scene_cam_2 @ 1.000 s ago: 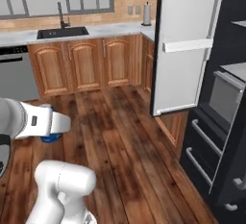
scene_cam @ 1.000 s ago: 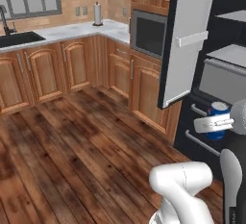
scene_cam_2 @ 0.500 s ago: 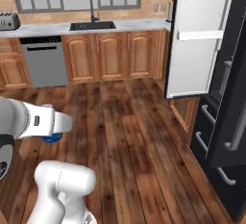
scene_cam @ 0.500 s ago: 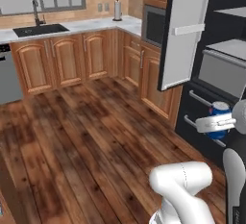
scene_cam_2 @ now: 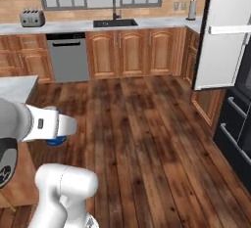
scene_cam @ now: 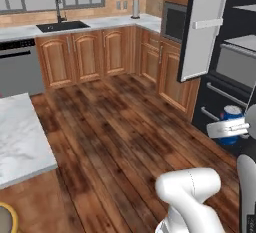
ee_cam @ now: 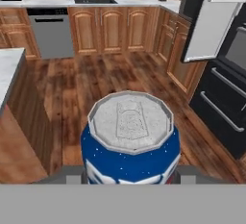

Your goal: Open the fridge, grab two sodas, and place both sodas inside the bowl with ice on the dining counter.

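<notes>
Looking across the kitchen from largest to smallest, we first meet the fridge [scene_cam: 220, 77], tall and black at the right of the left base view, with one door [scene_cam_2: 226, 31] swung wide so its pale inner face looks out over the wood floor [scene_cam: 125, 122]. So we judge the first step, opening it, to be done.

Next is the dining counter [scene_cam: 20, 137], a white-grey marble slab on a wood base; one corner of it sits at the left edge of the left base view, well apart from the fridge. The bowl of ice is not on the part of the slab we can see, so we cannot say how near it is.

Then the gripper [scene_cam: 227, 129], held out over the floor near the fridge's lower drawers [scene_cam: 220, 104]. Its fingers pinch the blue soda can [ee_cam: 129, 141] from either side. In the hand view the can stands upright right in front of the camera, silver top up, gripped low on its body.

As we read it, one soda is in hand and on its way, with nothing yet in the bowl. What is left is carrying this can to the counter, dropping it in the bowl, then returning for the second soda.
</notes>
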